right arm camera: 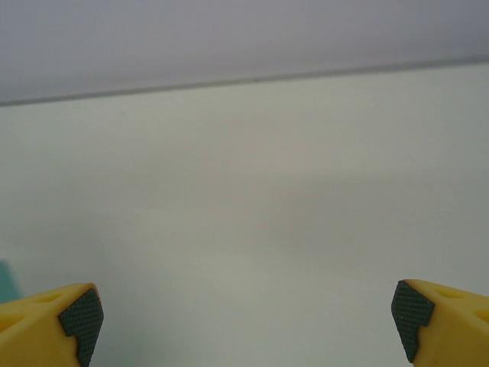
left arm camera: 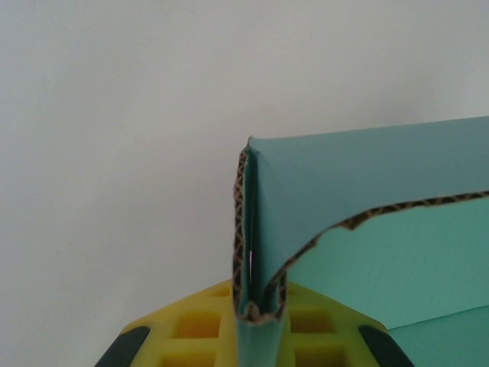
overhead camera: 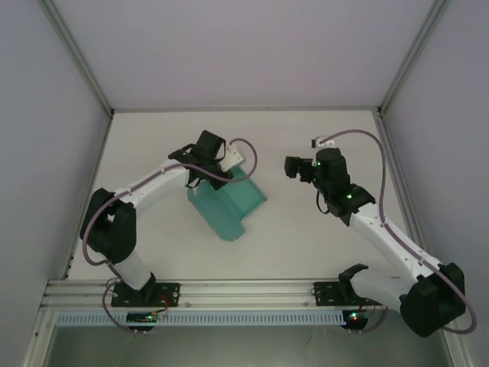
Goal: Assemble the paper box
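From above, the box (overhead camera: pixel 228 202) sits center-left on the tabletop (overhead camera: pixel 306 245); wrist cam reveals left claw (left arm camera: pixel 258 321) pinching its folded corrugated edge. Right claw (right arm camera: pixel 244 313) is wide open.

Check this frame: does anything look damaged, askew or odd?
Nothing clearly wrong. The paper box lies half-folded, with the left gripper pinching a doubled wall; its brown fluted edge is just raw card. The right gripper hangs open, apart from it.
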Robot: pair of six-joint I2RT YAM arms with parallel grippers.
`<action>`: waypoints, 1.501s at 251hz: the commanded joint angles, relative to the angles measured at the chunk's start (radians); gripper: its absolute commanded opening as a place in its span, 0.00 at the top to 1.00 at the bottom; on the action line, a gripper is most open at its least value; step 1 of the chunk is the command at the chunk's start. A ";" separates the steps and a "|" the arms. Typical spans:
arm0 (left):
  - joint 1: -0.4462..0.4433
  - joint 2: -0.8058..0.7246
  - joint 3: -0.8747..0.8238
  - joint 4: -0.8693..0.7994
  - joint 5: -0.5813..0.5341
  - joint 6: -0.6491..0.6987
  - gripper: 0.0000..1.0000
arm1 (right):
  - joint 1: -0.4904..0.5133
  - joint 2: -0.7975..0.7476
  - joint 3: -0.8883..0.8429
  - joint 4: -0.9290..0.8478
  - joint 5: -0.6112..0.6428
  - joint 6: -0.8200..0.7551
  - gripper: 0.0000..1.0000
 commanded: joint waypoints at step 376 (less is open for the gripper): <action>-0.198 0.262 0.361 -0.259 -0.196 0.259 0.00 | -0.210 -0.102 -0.132 -0.109 -0.286 -0.061 0.01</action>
